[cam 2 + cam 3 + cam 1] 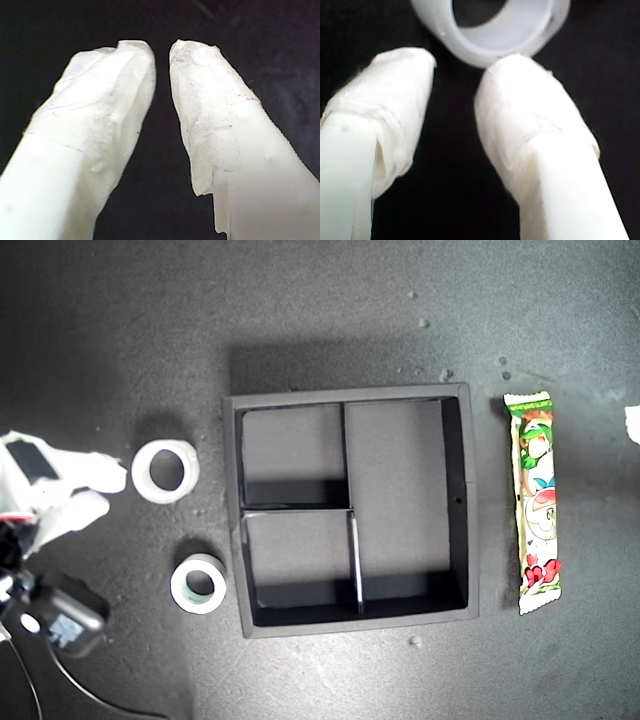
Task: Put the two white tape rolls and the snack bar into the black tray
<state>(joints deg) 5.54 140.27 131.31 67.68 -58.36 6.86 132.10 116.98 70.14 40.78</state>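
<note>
The black tray [232,520] lies in the middle of the exterior view, its compartments holding nothing. At the exterior view's left lie the two white tape rolls: the wider all-white one [165,471] and, below it, the smaller one with a greenish core [198,583]. My second gripper [108,490] is open just left of the wider roll; the second wrist view shows that roll [490,50] right at its tips [462,62]. The snack bar [533,503] lies lengthwise to the right of the tray. My first gripper [162,50] is slightly open over dark surface, holding nothing.
A small black device [65,615] with a cable sits at the exterior view's lower left, under the second arm. A white piece [632,425] pokes in at that view's right edge. Small crumbs dot the dark mat around the tray.
</note>
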